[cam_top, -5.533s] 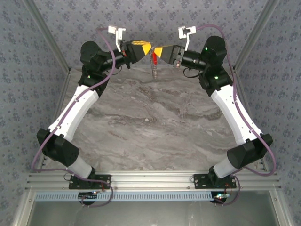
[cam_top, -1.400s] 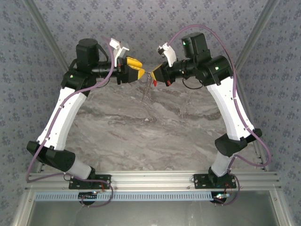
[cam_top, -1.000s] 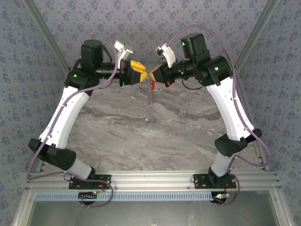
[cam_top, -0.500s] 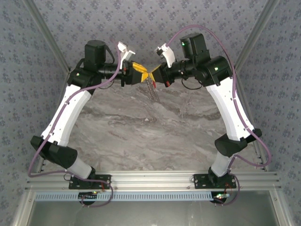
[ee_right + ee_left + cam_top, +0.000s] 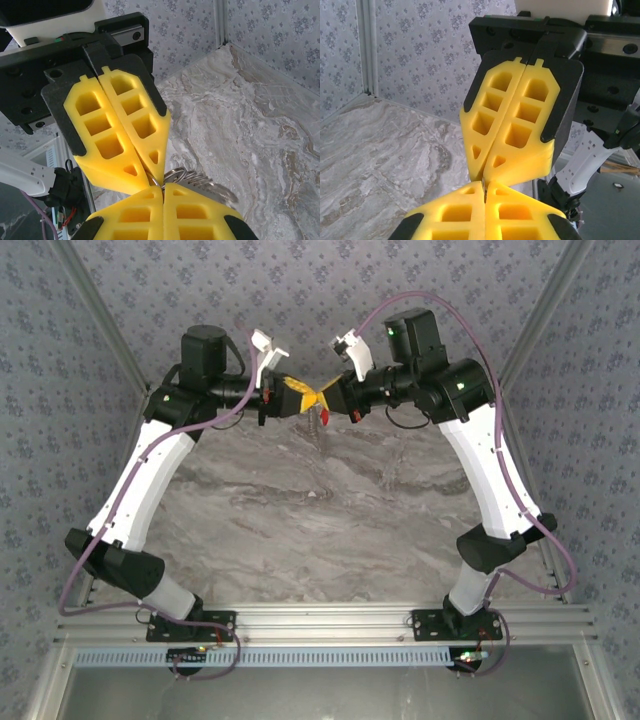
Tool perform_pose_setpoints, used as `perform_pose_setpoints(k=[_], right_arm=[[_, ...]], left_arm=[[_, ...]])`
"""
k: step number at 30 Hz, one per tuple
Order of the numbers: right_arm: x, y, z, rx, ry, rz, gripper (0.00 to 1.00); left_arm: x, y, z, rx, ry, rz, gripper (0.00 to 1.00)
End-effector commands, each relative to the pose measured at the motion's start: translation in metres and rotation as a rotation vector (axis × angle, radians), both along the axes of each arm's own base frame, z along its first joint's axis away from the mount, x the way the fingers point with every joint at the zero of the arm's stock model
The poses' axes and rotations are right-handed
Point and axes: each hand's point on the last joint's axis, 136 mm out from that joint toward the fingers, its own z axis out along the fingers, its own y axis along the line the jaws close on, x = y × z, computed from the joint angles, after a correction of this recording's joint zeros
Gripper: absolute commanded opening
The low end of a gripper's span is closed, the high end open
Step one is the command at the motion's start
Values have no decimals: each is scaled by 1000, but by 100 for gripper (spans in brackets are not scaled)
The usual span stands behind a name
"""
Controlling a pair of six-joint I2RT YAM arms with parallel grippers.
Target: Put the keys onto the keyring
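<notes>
Top view first: the left gripper [image 5: 303, 396] and the right gripper [image 5: 322, 395] are set tip to tip, up in the air over the far end of the marble table [image 5: 320, 520], close to the back wall. Both pairs of yellow fingers are pressed closed. The keyring [image 5: 321, 419] is seen as a small grey metal bundle dangling right below where the tips meet, well off the tabletop.

Left wrist view: the left gripper [image 5: 485, 186] is clenched at the bottom of the frame. A thin dark sliver is caught in the seam at its tips, but what it is can't be told. The right gripper [image 5: 483, 172] is pointed down at it, touching, and also clenched.

Right wrist view: the right gripper [image 5: 163, 189] is clamped on the keyring [image 5: 197, 178], whose silvery loops are bunched just behind its tips. A thin wire loop is seen reaching across to the tip of the left gripper [image 5: 152, 176], which is closed too.
</notes>
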Motion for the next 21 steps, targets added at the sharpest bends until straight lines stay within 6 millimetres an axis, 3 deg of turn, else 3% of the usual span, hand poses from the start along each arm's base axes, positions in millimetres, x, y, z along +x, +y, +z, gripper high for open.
perform_pose_setpoints(k=[1,6,9,12,17,21], right_arm=[[-5,6,21,65,-35,26,0],[-2,4,25,81,-38,8,3],[3,-5,32,118,-38,-20,30],[11,-23,43,188,-42,-66,45],[20,-51,56,310,-49,-140,52],[20,-50,53,330,-38,-136,54]], left_arm=[[-12,-6,13,-36,-16,-73,0],[-10,-9,21,-59,-25,-62,0],[-3,-7,28,-71,-51,-8,0],[0,-5,36,-92,-81,28,0],[0,-4,48,-119,-102,43,0],[3,-3,54,-135,-120,62,0]])
